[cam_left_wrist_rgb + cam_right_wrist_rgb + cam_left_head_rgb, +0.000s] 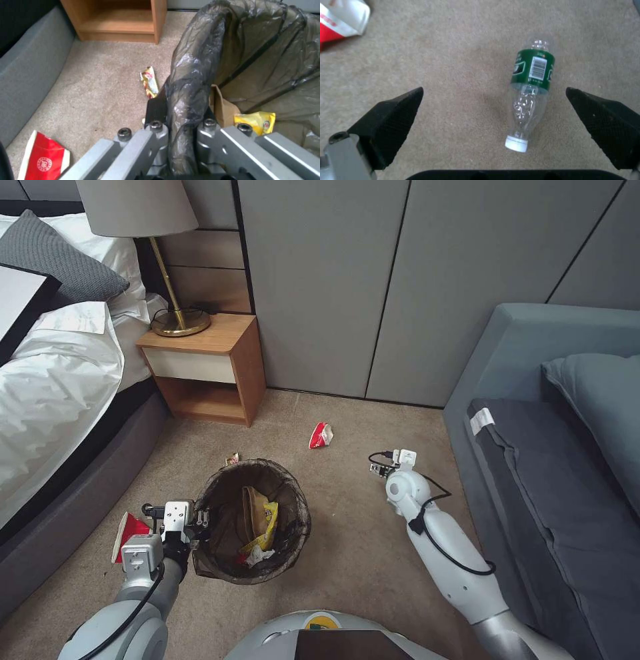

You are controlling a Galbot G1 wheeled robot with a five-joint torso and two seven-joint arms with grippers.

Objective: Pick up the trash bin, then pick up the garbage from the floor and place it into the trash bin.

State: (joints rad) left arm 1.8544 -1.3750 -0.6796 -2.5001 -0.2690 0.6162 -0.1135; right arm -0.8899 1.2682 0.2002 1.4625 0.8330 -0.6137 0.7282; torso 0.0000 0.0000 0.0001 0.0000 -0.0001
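The left hand [181, 130] sits closest, its metal fingers [140, 147] clamped on the rim of the trash bin [252, 520], one finger outside and one inside the wall, with the dark bag [190, 82] pinched between them. From the head view the bin stands on the carpet [347, 553] in front of the robot, to its left of centre, with the left hand [197, 521] gripping the rim on the bin's left side. Inside the bin lie a brown paper bag [252, 510], a yellow wrapper [269, 520] and a bit of white tissue [257, 557].

Just to the left of that hand a red-and-white paper cup [129, 532] lies flattened on the carpet, close to the base of the bed [60, 380]. A small red-and-yellow wrapper [149, 82] lies on the carpet just beyond the bin, on the side towards the nightstand [203, 370]. A second crushed red-and-white cup [321, 435] lies farther out, near the grey wall panels.

The right hand [381, 468] hangs over the carpet beside the sofa [533, 447], well apart from the bin. Its black fingers [390, 122] are spread wide apart and hold nothing. Below them on the carpet lies a clear plastic bottle [530, 95] with a green label and a white cap, on its side, nearer one finger than the other and touching neither.
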